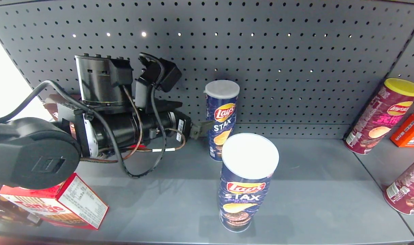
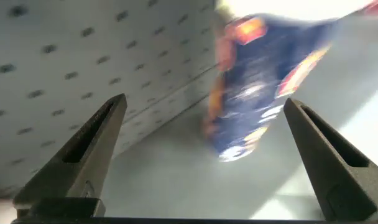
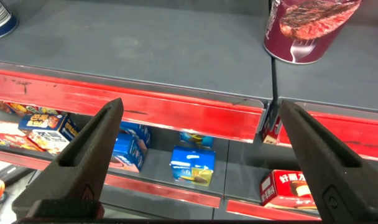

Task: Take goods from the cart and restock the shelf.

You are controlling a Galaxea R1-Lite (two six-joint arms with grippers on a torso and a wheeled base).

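Left gripper (image 2: 204, 102): released, jaws spread wide, nothing held. In the head view one finger (image 1: 203, 128) sits just beside the left flank of the far blue can (image 1: 222, 119); I cannot tell whether it touches. From the left wrist camera that can is blurred and lies ahead of the open fingers, towards the right one.

Far blue can stands upright on the grey shelf (image 1: 312, 177), close to the pegboard back (image 1: 295, 51). Near blue can (image 1: 244, 183) stands upright in front of it, nearer the shelf edge, slightly to the right.

Right gripper (image 3: 201, 104): also released, jaws apart and empty, in front of the red shelf edge (image 3: 176, 102).

Right of the blue cans, in the next bay: a maroon can with yellow lid (image 1: 380, 115), an orange box (image 1: 411, 131) and a second maroon can (image 1: 408, 190). Near left on the shelf lies a red and white box (image 1: 57, 200). The lower shelf holds blue boxes (image 3: 192, 165).
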